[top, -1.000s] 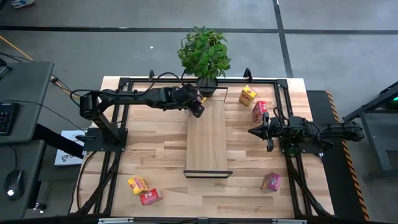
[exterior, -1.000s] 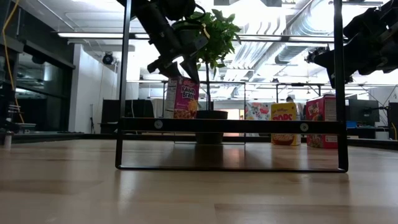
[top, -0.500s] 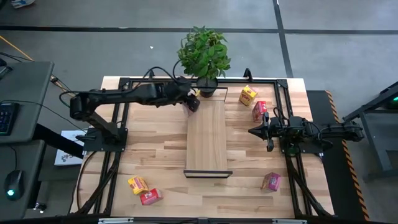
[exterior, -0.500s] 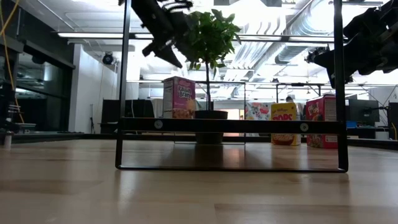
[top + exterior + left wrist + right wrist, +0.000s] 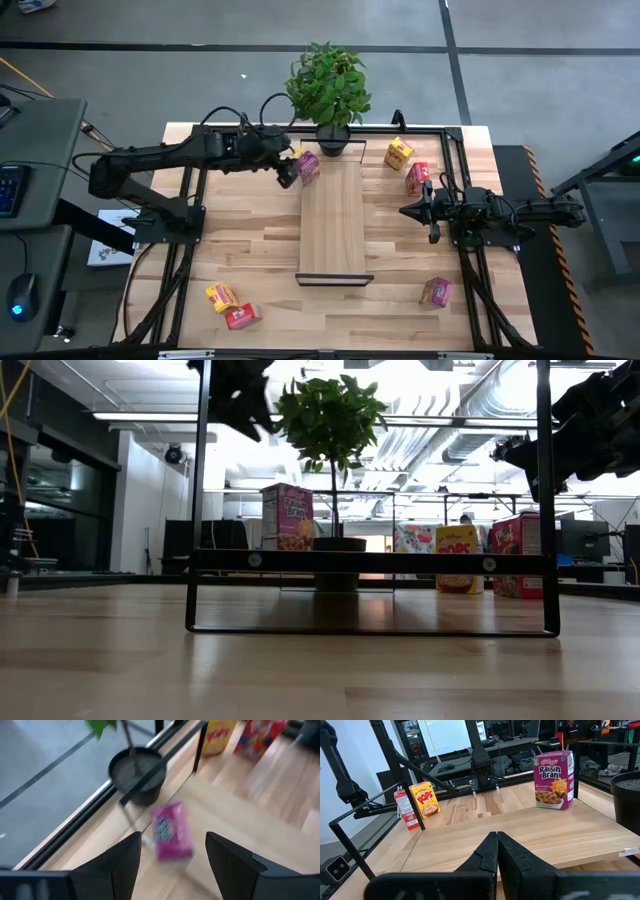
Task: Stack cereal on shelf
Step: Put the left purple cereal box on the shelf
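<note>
A pink cereal box [image 5: 308,165] stands upright on its bottom at the far left corner of the shelf board [image 5: 332,220]; it also shows in the low view [image 5: 288,517] and the left wrist view [image 5: 171,829]. My left gripper [image 5: 289,174] is open and empty, raised just left of that box. My right gripper [image 5: 432,216] is shut and empty, held above the table right of the shelf. A yellow box [image 5: 399,152] and a red box [image 5: 417,177] stand at the far right, another pink box [image 5: 436,291] at the near right, and a yellow box [image 5: 221,297] and a red box [image 5: 242,316] at the near left.
A potted plant [image 5: 328,85] stands at the table's far edge, right behind the shelf's far end. A black metal frame [image 5: 200,200] runs around the tabletop. The shelf's black end frame [image 5: 370,630] rises at its near end.
My left gripper has drawn away from the pink box, rising and going toward the table's left edge. The pink box stays standing on the shelf's far left corner. My right arm has kept still.
</note>
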